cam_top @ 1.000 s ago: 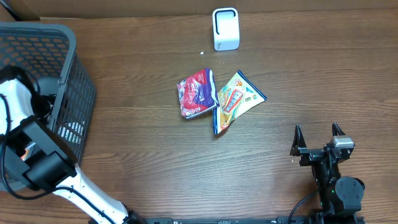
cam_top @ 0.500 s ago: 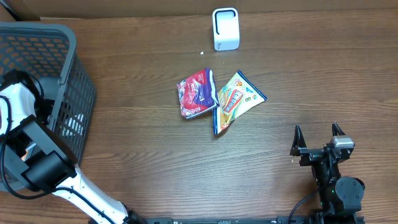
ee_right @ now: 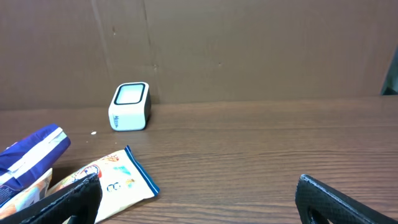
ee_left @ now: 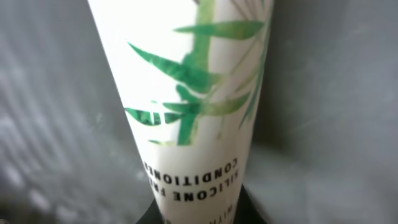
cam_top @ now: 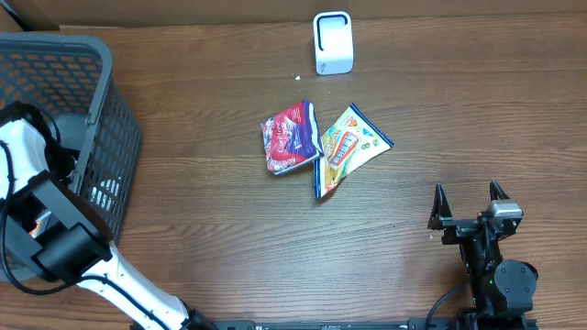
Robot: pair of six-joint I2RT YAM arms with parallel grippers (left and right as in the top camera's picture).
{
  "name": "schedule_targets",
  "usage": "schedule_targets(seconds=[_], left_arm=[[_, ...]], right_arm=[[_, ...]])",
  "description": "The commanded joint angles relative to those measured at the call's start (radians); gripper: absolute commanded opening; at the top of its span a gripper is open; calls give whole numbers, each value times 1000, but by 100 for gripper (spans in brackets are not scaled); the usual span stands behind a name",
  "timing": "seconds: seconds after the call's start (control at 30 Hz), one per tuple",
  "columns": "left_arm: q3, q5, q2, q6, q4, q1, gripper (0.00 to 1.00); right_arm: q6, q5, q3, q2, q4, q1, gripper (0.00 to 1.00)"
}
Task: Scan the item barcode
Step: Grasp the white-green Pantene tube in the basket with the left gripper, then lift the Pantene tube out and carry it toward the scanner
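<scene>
Overhead view: a grey mesh basket (cam_top: pixel 115 147) stands at the left edge of a brown wood-grain bench (cam_top: pixel 211 220). The white and black left arm (cam_top: pixel 23 151) reaches down into it, and its tip is hidden inside. At the far middle of the bench a small white scanner (cam_top: pixel 332 42) stands upright. Nearer the centre lie a red and purple packet (cam_top: pixel 290 138) and a yellow packet (cam_top: pixel 348 148), touching side by side; their print is too small to read. At the lower right the right end effector (cam_top: pixel 466 206) rests with its fingers spread wide, nothing between them.

Left wrist view: the left end effector (ee_left: pixel 199 214) is clamped on a white tube (ee_left: pixel 193 93) printed with green bamboo leaves, inside the basket. Upside-down lettering reads "SILICONE" and "CONDITION", with the rest cut off. Blurred grey basket wall fills the background.

Right wrist view: the scanner sits against a plain cardboard wall (ee_right: pixel 249 50) behind the bench. Both packets lie at the lower left.
</scene>
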Motion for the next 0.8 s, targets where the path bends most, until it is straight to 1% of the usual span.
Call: schedule_targets(seconds=[0.0,0.2,0.5,0.53,0.6,0.63,0.67,0.77], left_arm=[[139,-9,10,2,-67,4,5],[381,-10,6,22,-214,4,4],[842,4,6,59,-401,1,4],[899,14,6,66,-419,-3,4],[993,87,-2,144,-418,-17,4],[1025,118,-8,164,-418,-26,4],[1095,166,-25,187,-418,-54,4],[1180,211,-59,212,-418,-119,4]], right_arm=[[-4,0,-11,-12,6,-5,100],[-4,0,-11,-12,6,-5,100],[-4,0,-11,-12,6,-5,100],[-5,0,-11,-12,6,-5,100],[-4,0,-11,-12,6,-5,100],[-4,0,-11,-12,6,-5,100],[-4,0,-11,-12,6,-5,100],[-5,0,-11,-12,6,-5,100]])
